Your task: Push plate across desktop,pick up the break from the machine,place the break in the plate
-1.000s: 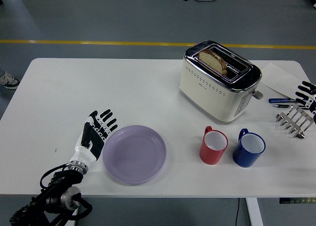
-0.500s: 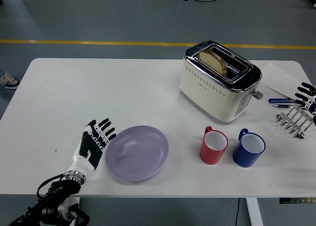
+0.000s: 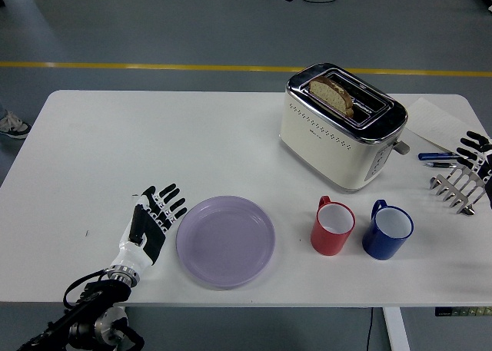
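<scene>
1. You face a white bench (image 3: pixel 154 136) seen from above. Your left hand (image 3: pixel 152 216) lies flat on it at the lower left, fingers spread and pointing up and to the right, holding nothing.
2. A round lilac plate (image 3: pixel 225 241) sits directly to the right of that hand. The fingertips are just beside its left rim; you cannot tell whether they touch it.
3. The push, as you would judge it, runs rightward, toward a red mug (image 3: pixel 332 226) and a blue mug (image 3: pixel 387 230) standing side by side.
4. Beyond the mugs stands a cream toaster (image 3: pixel 341 128), its long side angled from upper left to lower right. A slice of bread (image 3: pixel 332 94) stands up in its top slot, lying along that same line.
5. Your right hand (image 3: pixel 475 150) shows only at the far right edge, by a metal rack (image 3: pixel 460 187) and two pens (image 3: pixel 440 160); you cannot tell its state. It is the nearer hand to the bread.
</scene>
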Robot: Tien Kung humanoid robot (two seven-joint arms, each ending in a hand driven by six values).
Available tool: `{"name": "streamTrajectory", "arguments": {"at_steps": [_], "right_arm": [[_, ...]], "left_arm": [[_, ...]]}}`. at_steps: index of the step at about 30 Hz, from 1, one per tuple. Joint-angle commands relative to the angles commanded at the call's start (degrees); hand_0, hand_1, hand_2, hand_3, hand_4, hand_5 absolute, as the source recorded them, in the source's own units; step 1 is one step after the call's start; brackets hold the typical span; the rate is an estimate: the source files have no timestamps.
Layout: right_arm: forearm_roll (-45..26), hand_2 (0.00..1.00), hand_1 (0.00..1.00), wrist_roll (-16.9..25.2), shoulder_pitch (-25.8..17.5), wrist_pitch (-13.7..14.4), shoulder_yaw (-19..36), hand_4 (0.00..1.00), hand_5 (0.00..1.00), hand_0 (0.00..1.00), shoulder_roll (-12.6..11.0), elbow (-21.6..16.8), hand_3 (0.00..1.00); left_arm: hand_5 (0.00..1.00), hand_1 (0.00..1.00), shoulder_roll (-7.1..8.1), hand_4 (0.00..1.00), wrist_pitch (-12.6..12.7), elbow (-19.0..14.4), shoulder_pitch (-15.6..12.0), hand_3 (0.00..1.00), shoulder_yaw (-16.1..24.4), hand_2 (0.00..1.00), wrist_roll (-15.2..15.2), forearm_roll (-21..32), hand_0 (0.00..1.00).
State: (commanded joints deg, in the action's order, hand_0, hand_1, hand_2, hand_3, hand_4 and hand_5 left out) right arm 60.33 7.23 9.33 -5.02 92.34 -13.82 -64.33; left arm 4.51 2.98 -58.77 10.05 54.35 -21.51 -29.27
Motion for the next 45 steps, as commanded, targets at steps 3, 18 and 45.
{"name": "streamTrajectory", "arguments": {"at_steps": [3, 18, 45], "right_arm": [[0.01, 0.756, 0.749, 0.0, 0.17, -0.01, -0.02, 0.56, 0.692, 0.795, -0.04, -0.02, 0.754], [-0.01, 0.754, 0.748, 0.02, 0.5, -0.01, -0.09, 0.559, 0.691, 0.794, 0.0, -0.04, 0.754], [-0.01, 0.752, 0.746, 0.05, 0.85, -0.03, -0.28, 0.565, 0.701, 0.79, 0.14, 0.06, 0.755]], "left_arm": [[0.998, 0.841, -0.09, 0.539, -0.17, 0.4, 0.62, 0.774, -0.7, 0.881, 0.04, 0.53, 0.818], [0.998, 0.84, -0.64, 0.539, -1.27, 2.16, 2.22, 0.775, -1.85, 0.881, 0.27, 2.88, 0.82], [0.998, 0.837, -1.35, 0.536, -3.59, 4.5, 6.19, 0.772, -5.75, 0.875, 1.19, 6.06, 0.827]]}}
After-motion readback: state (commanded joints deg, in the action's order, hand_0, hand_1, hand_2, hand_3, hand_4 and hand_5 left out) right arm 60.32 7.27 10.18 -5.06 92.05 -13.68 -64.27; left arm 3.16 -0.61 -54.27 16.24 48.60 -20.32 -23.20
